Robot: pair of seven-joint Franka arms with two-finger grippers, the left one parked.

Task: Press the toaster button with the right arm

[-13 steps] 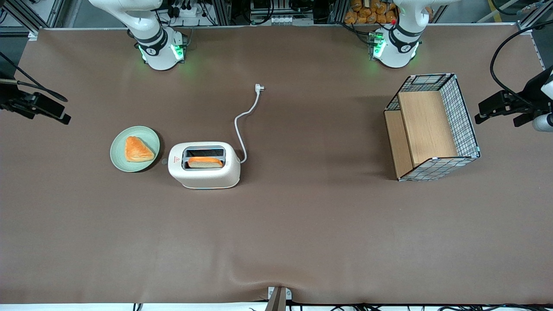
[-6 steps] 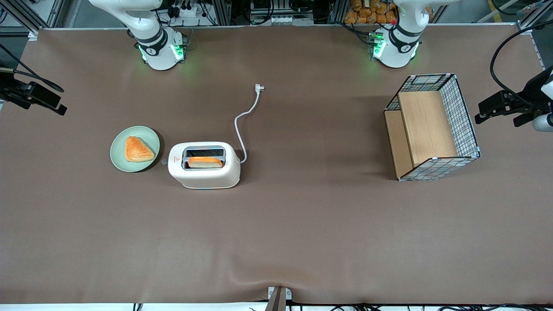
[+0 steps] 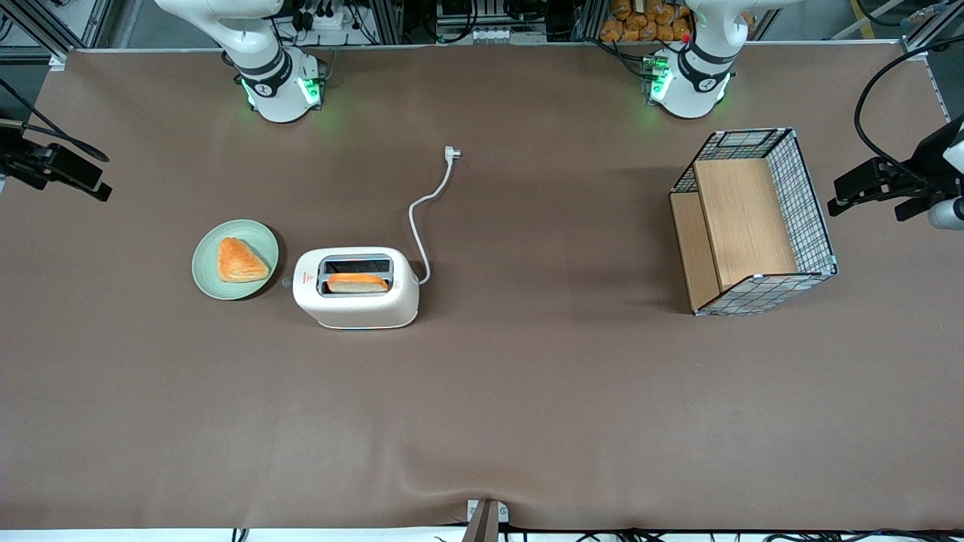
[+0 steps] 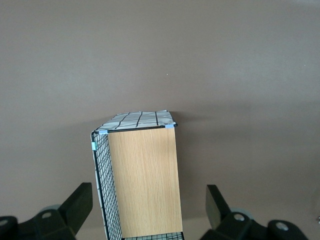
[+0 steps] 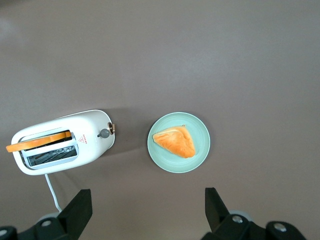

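Observation:
The cream-white toaster [image 3: 355, 288] [image 5: 62, 142] stands on the brown table with a slice of toast in the slot nearer the front camera. The toaster button [image 3: 285, 281] [image 5: 104, 133], a small grey nub, sticks out of its narrow end facing the green plate. The right arm's gripper [image 3: 94, 183] [image 5: 147, 200] hangs high at the working arm's end of the table, well apart from the toaster. Its fingers [image 5: 80, 202] stand wide open with nothing between them.
A green plate [image 3: 211, 282] [image 5: 197, 155] with a triangular pastry [image 3: 239, 260] sits beside the button end. The white cord and plug [image 3: 450, 153] trail away from the toaster. A wire-and-wood basket [image 3: 753, 222] [image 4: 142, 175] lies toward the parked arm's end.
The gripper has drifted a little farther from the front camera and toward the table's edge. Toaster, plate and basket have not moved.

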